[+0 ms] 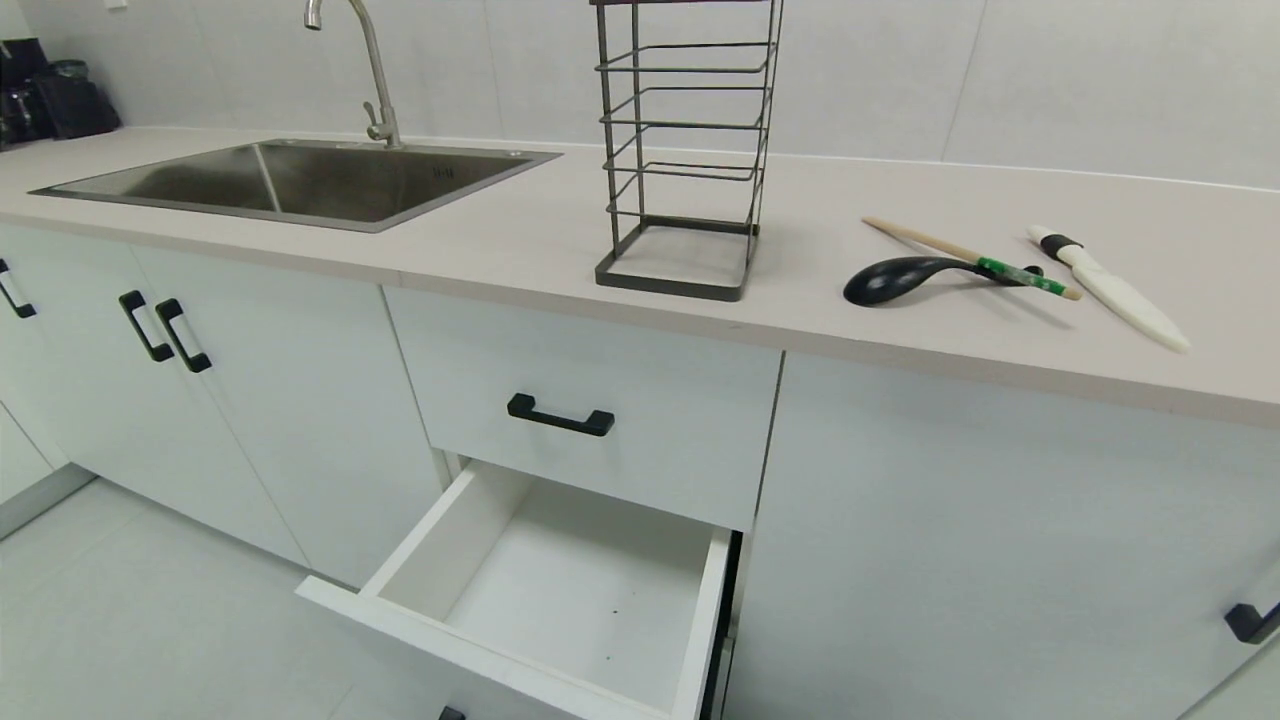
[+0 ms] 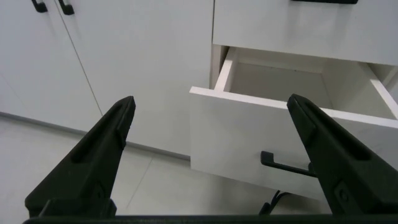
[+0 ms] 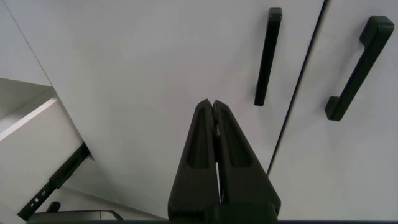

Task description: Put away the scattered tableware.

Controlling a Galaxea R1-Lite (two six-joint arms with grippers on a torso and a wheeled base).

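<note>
A glossy black spoon [image 1: 890,280], a slim wooden chopstick [image 1: 930,240] with a green band lying across the spoon's handle, and a white knife [image 1: 1110,290] lie together on the matte counter [image 1: 500,240], right of a tall black wire rack [image 1: 685,150]. Below, the white drawer [image 1: 480,640] stands open, with dark specks on its smooth floor. The left gripper [image 2: 211,101] has its fingers spread wide; the right gripper [image 3: 212,104] has its fingers pressed together

1. the spoon [image 1: 890,280] is glossy black.
2. the chopsticks [image 1: 972,258] are pale wood with a green band near one end.
3. the knife [image 1: 1125,298] is creamy white with a black ring.
4. the wire rack [image 1: 670,287] is dark grey.
5. the countertop [image 1: 480,235] is plain beige.
6. the drawer [image 1: 450,540] is white, and the cabinet handles [image 1: 165,330] are black.
7. the left gripper [image 2: 211,102] and the right gripper [image 3: 214,106] are black.
</note>
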